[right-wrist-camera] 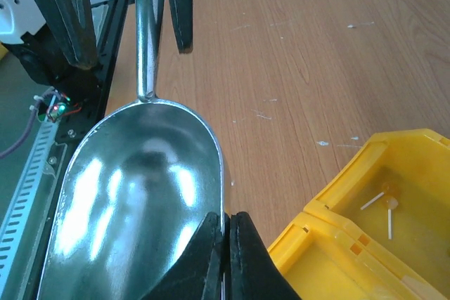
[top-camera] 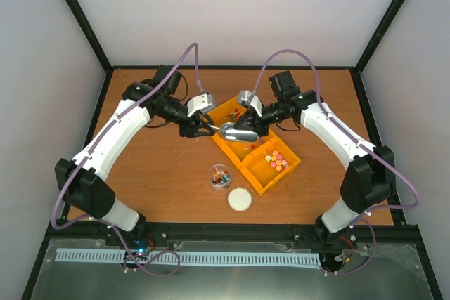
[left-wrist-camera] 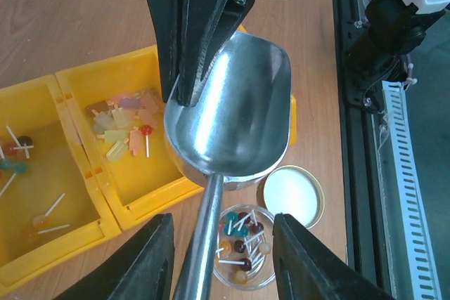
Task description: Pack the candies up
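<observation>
Scoop (top-camera: 235, 131) of polished metal lies between the two grippers, above the far part of a group of yellow bins (top-camera: 261, 184) on the wooden table (top-camera: 162, 166). Right gripper (right-wrist-camera: 226, 217) has its fingers pressed together on the rim of the scoop's bowl, pinching the thin metal edge; the right wrist view shows the rim running straight into the closed tips. Left gripper (left-wrist-camera: 223, 217) stands spread, one finger on either side of the scoop's handle (left-wrist-camera: 202, 244); a clear gap shows on the side towards the cup, and whether the other finger touches the handle cannot be told. Candies (left-wrist-camera: 126, 121), pale pink, yellow and orange with one red, lie heaped in one yellow bin just beside the bowl, and a few stick candies lie in the neighbouring bin. More candies on white sticks, mostly dark, with some red, orange and teal, fill a small clear cup (left-wrist-camera: 242, 247) standing on the table near the bins. White round lid (left-wrist-camera: 292, 196) lies flat just beside that cup.
</observation>
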`<state>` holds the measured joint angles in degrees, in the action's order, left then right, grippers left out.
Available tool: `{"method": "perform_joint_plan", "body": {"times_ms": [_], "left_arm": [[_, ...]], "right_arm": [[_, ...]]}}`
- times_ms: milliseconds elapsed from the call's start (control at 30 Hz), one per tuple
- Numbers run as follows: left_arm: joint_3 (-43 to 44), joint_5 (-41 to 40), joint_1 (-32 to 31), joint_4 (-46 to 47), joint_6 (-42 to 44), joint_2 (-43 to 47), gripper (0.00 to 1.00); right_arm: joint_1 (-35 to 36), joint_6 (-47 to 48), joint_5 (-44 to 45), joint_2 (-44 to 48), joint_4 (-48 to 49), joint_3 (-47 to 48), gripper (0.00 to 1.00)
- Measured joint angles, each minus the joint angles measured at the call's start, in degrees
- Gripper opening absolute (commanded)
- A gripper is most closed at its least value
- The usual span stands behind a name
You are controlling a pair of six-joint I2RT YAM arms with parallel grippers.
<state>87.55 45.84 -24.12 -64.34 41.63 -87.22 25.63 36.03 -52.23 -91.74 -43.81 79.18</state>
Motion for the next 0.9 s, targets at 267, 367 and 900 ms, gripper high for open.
{"method": "perform_joint_plan", "body": {"times_ms": [267, 367, 900], "left_arm": [[-3.52, 2.19, 0.17, 5.11, -3.30, 1.05, 0.39], [-3.56, 3.04, 0.17, 6.58, -4.33, 1.05, 0.36], [-5.07, 6.25, 0.17, 9.60, -6.08, 1.05, 0.16]], "right_arm": [[-0.48, -1.25, -2.82, 0.81, 0.87, -0.46, 0.03], [-0.48, -1.46, -3.28, 0.87, 1.11, -0.48, 0.03], [-0.55, -2.05, -4.33, 0.96, 1.22, -0.50, 0.03]]}}
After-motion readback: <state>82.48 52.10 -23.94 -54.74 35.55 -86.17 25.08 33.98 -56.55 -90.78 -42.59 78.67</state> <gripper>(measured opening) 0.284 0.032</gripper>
